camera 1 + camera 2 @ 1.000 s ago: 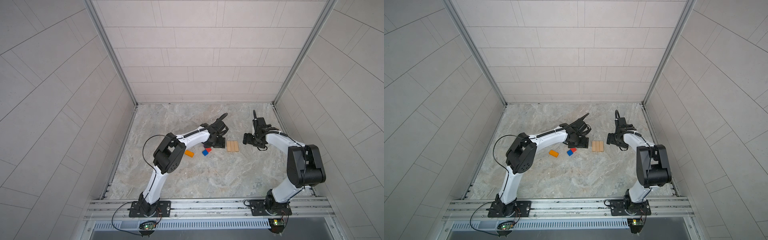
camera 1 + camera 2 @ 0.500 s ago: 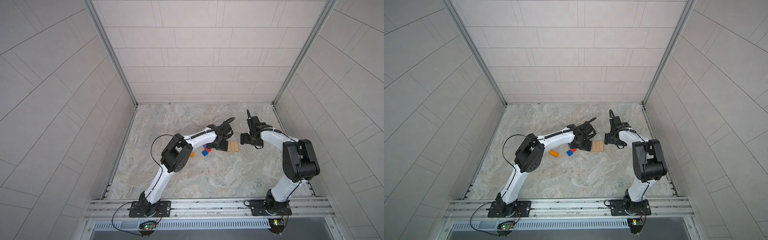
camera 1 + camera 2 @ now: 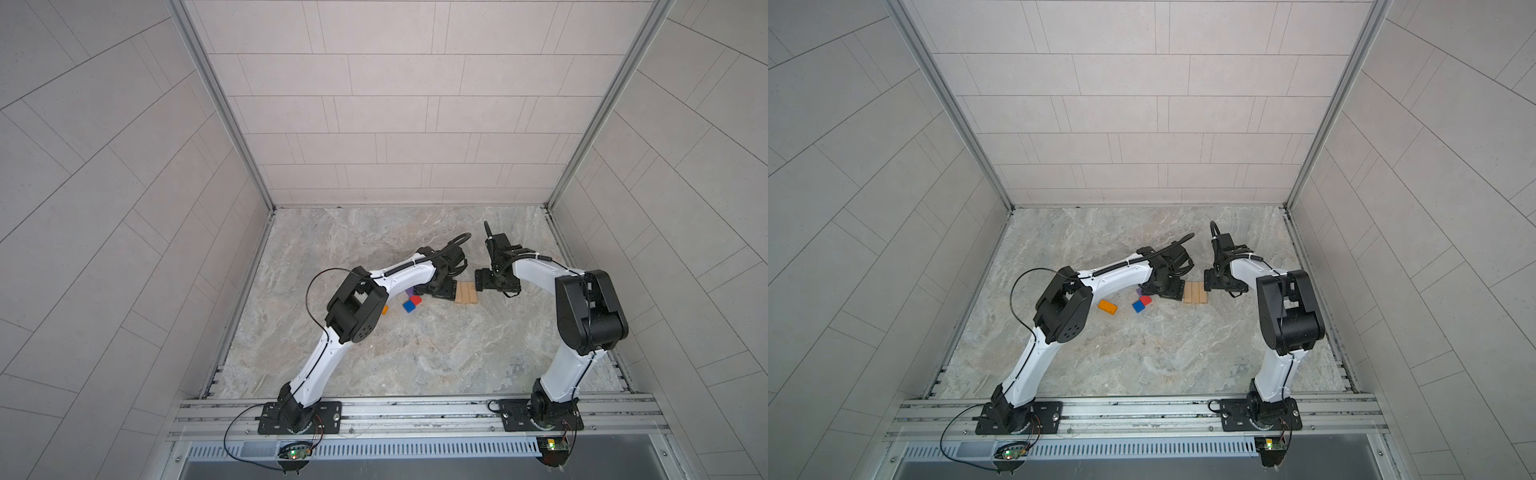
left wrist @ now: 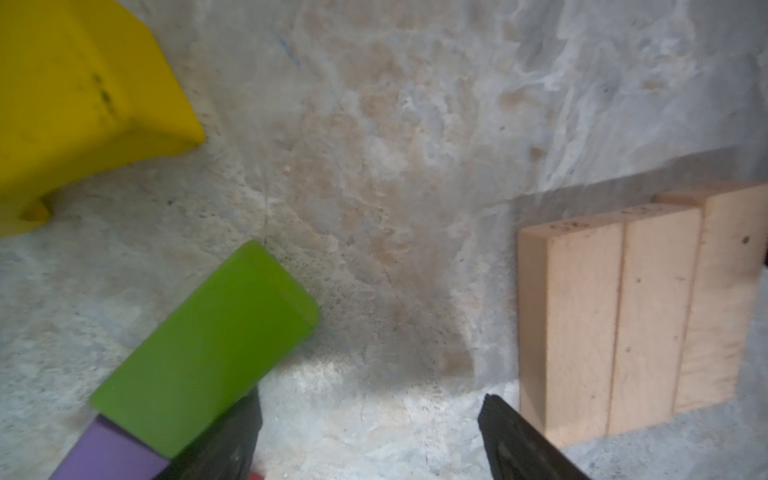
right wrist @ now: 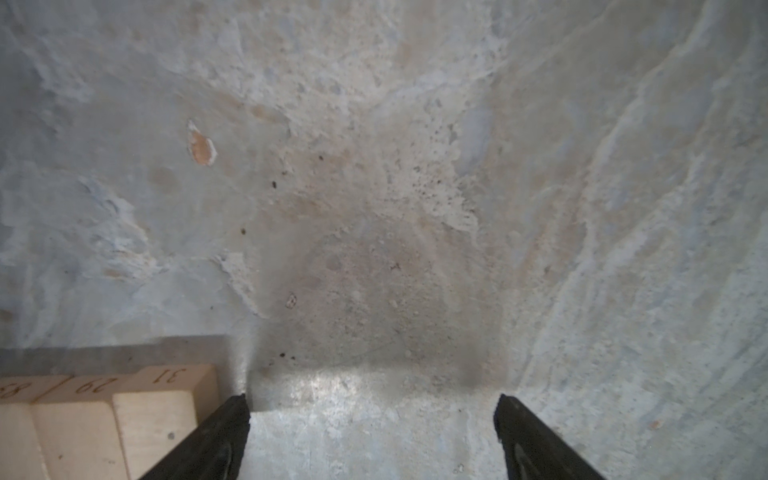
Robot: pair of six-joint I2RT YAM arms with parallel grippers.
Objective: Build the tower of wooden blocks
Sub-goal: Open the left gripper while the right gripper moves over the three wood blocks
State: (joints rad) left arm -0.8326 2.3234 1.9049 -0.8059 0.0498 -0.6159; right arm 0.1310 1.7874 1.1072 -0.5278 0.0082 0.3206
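Three smooth tan wooden blocks (image 3: 466, 293) lie flush, side by side, on the veined stone table (image 3: 415, 353), with the left jaws and right jaws gaping empty either side of them, and a glossy green block (image 4: 208, 353) nearby, partly hidden.

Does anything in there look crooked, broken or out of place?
Only a small thing: of the three tan blocks lying side by side, the outer block next to the right gripper sits slid lengthwise out of line with the other two. Nothing looks broken or spilled.
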